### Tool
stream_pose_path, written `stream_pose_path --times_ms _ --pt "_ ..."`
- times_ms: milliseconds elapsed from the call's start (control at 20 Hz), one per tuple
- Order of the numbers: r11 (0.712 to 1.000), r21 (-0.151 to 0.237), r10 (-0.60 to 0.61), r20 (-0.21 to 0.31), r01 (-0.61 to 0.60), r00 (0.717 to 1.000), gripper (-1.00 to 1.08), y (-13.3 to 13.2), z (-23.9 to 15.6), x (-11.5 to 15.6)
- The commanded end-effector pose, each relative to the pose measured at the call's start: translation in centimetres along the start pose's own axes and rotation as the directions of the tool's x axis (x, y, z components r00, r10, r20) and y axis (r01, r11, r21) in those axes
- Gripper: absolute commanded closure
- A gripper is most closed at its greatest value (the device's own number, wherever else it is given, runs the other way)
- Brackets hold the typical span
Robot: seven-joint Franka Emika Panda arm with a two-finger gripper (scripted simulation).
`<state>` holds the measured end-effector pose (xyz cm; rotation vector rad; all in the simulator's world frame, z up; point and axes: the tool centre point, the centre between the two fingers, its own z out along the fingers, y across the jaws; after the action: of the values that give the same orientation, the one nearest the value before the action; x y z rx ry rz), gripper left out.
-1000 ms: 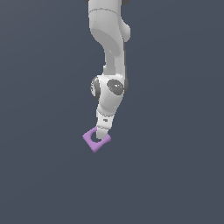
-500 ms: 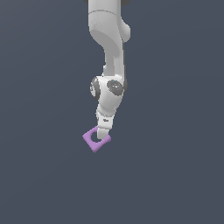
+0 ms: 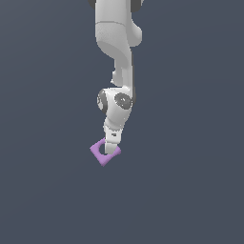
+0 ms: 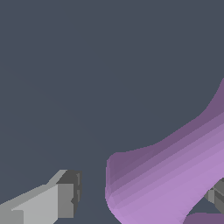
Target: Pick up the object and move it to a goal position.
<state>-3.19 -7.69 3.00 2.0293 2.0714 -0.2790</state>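
Below the arm (image 3: 116,71), the purple block (image 3: 99,151) sits under the gripper (image 3: 111,148). Wrist view shows one finger (image 4: 61,199) clear of the block's rim, the other by its hole: jaws straddle one side, open, likely lined up to clamp. Nothing else nearby on the grey floor (image 3: 190,190); no goal marker visible.

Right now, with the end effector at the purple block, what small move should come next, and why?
Probably close the end effector. In the wrist view one finger stands apart from the edge of the purple block, so it seems not yet gripped; lifting now would likely leave it behind.
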Motion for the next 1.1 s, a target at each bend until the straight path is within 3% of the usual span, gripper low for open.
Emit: stream_pose_path --times_ms 0,50,1050 --pt "1.000 -0.001 -0.001 0.000 0.001 1.000 -1.00 0.0 0.3 0.0" --pt "1.000 -0.001 -0.001 0.000 0.001 1.000 1.08 0.0 0.3 0.0" --pt "1.000 -0.003 -0.001 0.000 0.001 1.000 1.08 -0.8 -1.9 -0.1"
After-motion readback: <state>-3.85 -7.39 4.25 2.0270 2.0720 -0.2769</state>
